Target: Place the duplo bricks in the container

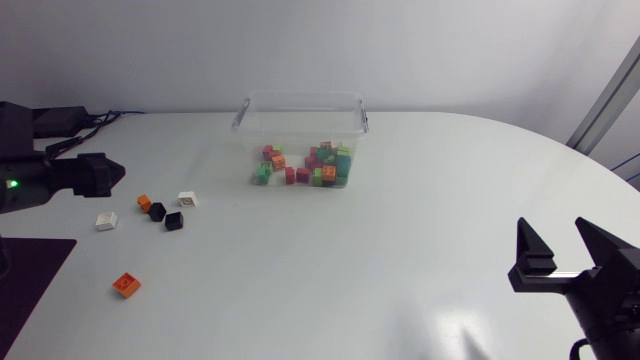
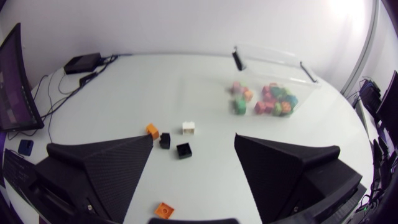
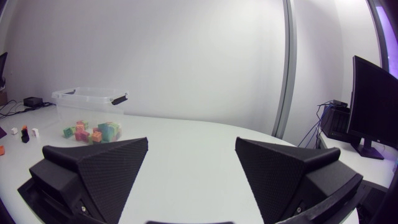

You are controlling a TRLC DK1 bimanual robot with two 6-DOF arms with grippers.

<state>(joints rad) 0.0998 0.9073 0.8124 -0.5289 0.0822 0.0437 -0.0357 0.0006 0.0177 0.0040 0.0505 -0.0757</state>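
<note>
1. Duplo bricks (image 1: 305, 165), head view: mixed pile (green, red, orange, pink) lies inside clear container (image 1: 300, 98) at far centre of white table (image 1: 420, 230). Six more lie loose on table near left gripper (image 1: 112, 170): white brick (image 1: 187, 199), small orange brick (image 1: 144, 202), two black bricks (image 1: 166, 216) side by side, second white brick (image 1: 106, 221), front orange brick (image 1: 126, 285) apart from the rest. Right gripper (image 1: 551, 228) sits at near right edge, fingers apart, nothing btwn them
2. Left wrist view: fingers spread wide, holding nothing. Front orange brick lies on table in the gap btwn them, touching neither. Black bricks, white brick and small orange brick lie just ahead; container w/ pile further ahead, well apart
3. Right wrist view: fingers spread wide, gap bare. Container w/ pile stands far ahead, off to one side
</note>
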